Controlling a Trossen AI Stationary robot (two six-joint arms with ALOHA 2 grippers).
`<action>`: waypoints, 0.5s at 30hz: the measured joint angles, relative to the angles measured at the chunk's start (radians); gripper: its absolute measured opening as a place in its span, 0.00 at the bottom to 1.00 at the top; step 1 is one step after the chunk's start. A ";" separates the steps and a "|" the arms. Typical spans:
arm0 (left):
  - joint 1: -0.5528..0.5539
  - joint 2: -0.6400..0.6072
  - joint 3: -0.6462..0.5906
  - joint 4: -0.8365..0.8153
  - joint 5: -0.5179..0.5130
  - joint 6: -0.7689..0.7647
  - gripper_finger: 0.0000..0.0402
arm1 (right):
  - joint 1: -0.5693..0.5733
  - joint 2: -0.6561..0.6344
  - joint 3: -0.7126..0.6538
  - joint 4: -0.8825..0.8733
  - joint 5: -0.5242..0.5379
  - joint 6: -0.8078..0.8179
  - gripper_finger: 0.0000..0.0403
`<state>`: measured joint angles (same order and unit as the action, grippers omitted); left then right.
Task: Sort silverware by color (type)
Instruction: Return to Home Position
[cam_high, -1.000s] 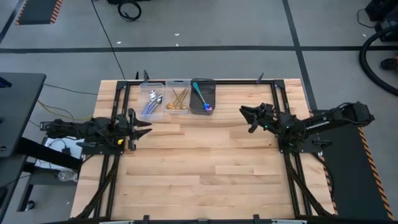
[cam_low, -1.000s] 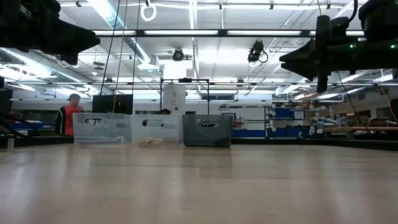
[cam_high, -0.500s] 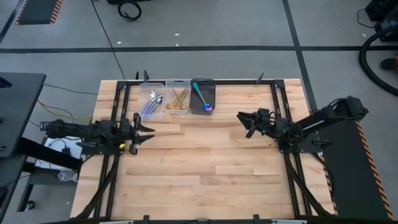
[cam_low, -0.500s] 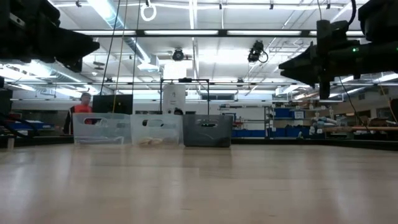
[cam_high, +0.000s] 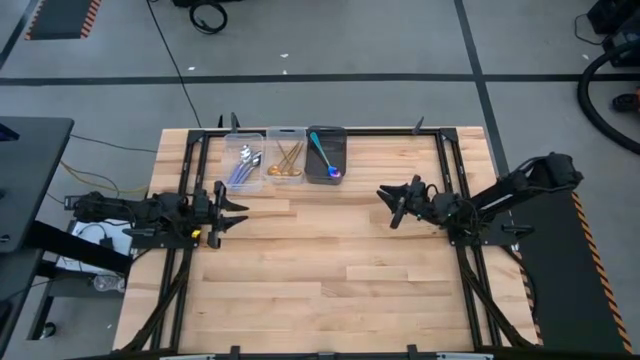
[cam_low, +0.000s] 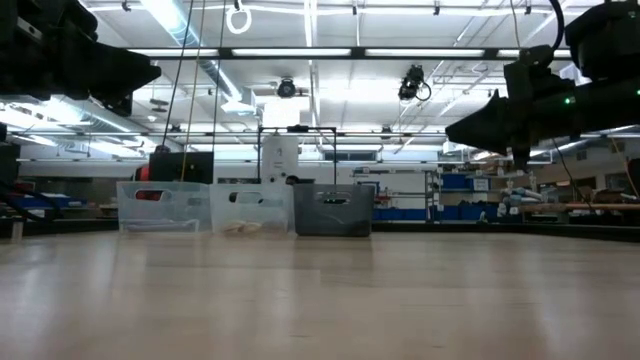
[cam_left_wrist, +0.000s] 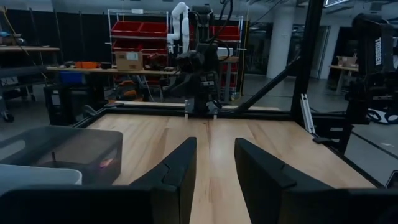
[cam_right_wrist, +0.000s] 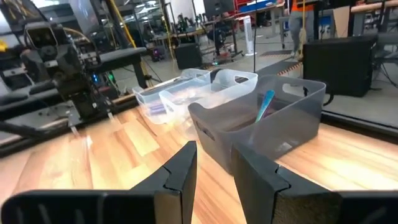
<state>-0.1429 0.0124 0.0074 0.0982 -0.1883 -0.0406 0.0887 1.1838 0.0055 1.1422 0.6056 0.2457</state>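
Gaping left pincer (cam_high: 242, 210) faces right pincer (cam_high: 386, 205), TROSSEN lettering (cam_left_wrist: 377, 46).

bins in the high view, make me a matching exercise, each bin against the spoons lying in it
Column 1
1. left clear bin
2. middle clear bin
3. black bin

Column 2
a. gold spoons
b. teal-handled spoon
c. lilac-handled spoons

Pairs: 1-c, 2-a, 3-b
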 joint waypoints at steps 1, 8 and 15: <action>0.000 0.000 0.000 0.000 0.000 0.000 0.29 | 0.000 0.004 0.000 0.001 0.000 -0.009 0.27; 0.000 0.000 0.000 0.001 0.000 0.000 0.29 | 0.000 0.008 0.000 0.001 0.000 -0.011 0.27; 0.000 0.000 0.000 0.002 0.000 0.001 0.29 | 0.000 0.008 0.000 0.001 -0.001 -0.012 0.27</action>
<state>-0.1429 0.0124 0.0071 0.1004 -0.1883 -0.0399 0.0887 1.1923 0.0055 1.1431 0.6048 0.2340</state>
